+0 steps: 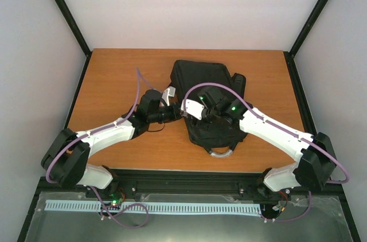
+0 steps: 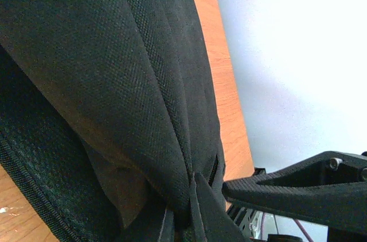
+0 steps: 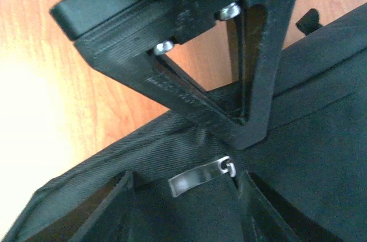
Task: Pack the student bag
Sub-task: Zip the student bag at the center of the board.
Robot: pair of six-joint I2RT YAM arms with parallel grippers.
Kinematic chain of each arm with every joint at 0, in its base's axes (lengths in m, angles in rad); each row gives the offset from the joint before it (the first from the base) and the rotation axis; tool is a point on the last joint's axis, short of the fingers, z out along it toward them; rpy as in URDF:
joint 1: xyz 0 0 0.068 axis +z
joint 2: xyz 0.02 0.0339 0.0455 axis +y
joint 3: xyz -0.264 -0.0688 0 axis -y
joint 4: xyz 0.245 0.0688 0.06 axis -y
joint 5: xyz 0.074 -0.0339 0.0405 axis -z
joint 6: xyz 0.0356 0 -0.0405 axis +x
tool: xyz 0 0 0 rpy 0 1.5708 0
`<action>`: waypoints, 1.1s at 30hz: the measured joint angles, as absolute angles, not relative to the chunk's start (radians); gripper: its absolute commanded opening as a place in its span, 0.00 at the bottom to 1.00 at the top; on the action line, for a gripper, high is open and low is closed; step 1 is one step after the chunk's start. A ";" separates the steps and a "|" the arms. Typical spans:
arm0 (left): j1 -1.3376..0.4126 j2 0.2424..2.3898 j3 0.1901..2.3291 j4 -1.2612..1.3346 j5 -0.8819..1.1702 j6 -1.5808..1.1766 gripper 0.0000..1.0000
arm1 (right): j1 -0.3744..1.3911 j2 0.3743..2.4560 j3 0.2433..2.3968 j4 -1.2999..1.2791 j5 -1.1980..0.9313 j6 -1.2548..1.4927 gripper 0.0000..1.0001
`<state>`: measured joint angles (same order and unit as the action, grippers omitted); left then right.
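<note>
My left gripper (image 2: pixel 186 219), arm stretched low, clamps the coarse black weave at the bag's (image 1: pixel 200 78) left edge. The bag lies flat on the wooden table (image 1: pixel 114 87). My right gripper (image 3: pixel 184 196) hangs over the bag's left edge, fingers apart around a silver zip pull (image 3: pixel 200 177).

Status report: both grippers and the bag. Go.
Left gripper shut on student bag fabric. Right gripper open, straddling zipper pull. Left gripper crowds close above the pull.

matt woven cloth student bag (image 2: pixel 114 81), smooth wooden table (image 1: pixel 114 81), shiny metal zip pull (image 3: pixel 198 178)
</note>
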<state>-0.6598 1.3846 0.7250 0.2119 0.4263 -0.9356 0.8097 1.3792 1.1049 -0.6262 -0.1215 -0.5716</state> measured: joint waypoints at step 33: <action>-0.670 1.384 0.725 0.199 0.397 -0.929 0.01 | 0.791 1.383 1.103 -0.601 -0.034 -0.498 0.03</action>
